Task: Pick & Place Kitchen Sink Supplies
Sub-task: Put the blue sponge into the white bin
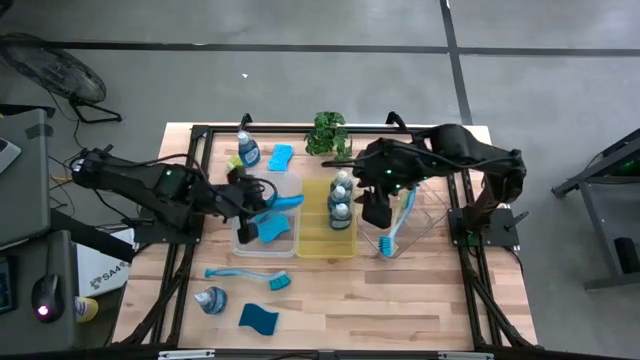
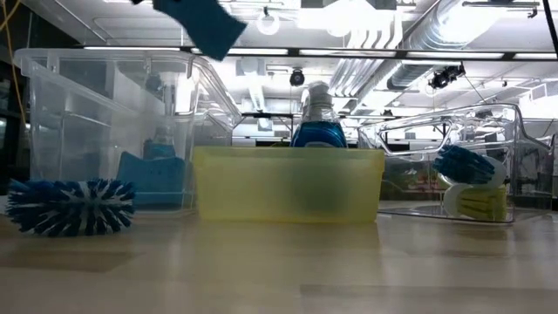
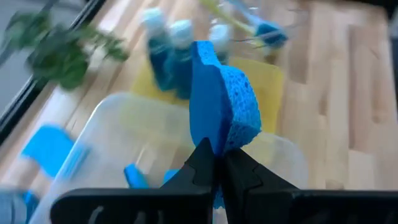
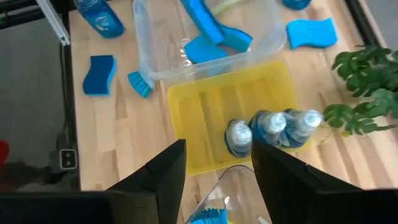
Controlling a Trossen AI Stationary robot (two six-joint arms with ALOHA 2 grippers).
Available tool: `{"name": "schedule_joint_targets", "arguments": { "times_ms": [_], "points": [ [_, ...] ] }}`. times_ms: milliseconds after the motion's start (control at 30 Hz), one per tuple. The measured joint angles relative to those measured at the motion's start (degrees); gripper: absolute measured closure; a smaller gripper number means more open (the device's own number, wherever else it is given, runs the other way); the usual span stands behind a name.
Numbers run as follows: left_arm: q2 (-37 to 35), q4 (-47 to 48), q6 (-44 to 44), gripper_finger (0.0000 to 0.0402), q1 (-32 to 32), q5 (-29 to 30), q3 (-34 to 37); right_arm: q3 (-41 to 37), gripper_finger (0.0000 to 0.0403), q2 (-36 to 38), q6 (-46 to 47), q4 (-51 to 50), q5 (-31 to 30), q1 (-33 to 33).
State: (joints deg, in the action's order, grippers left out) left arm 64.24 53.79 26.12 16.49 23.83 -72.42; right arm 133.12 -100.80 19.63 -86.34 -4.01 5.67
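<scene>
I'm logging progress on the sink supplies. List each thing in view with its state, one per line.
Left gripper: shut on held sponge, above the clear tray.
Right gripper: open, empty, above the yellow tray.
Three soap bottles: upright in the yellow tray.
Loose brush: lying on the table.
Loose sponge: flat on the table.
Loose bottle: upright on the table.

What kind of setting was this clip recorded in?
Probably a robotics lab or workshop, not a home kitchen: a pale wooden work table on a bare grey concrete floor, and exposed silver ceiling ducts overhead.
</scene>
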Motion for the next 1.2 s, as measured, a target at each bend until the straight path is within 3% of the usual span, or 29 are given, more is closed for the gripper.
{"name": "schedule_joint_targets", "arguments": {
  "times_ms": [133,333,600,867,1200],
  "points": [
    [-0.4,6.6,9.4,0.0399,0.0,1.9,0.0,0.0,0.0231,0.1,0.1,-0.3,-2.0,0.7],
    [0.6,13.9,16.1,0.0398,0.0,2.5,0.0,-0.7,0.0231,0.0,0.4,0.2,-2.0,0.9],
    [2.4,13.5,19.5,0.0398,-1.1,3.3,1.3,-0.9,0.0236,-0.1,1.3,0.5,-2.2,0.9],
    [2.4,10.0,20.6,0.0397,-7.0,-2.8,6.7,-0.9,0.0236,-0.1,2.3,0.5,-2.5,1.6],
    [2.4,5.5,13.3,0.0397,-16.5,-15.4,9.9,-0.9,0.0242,-0.1,2.4,0.4,-4.1,3.1]
  ]
}}
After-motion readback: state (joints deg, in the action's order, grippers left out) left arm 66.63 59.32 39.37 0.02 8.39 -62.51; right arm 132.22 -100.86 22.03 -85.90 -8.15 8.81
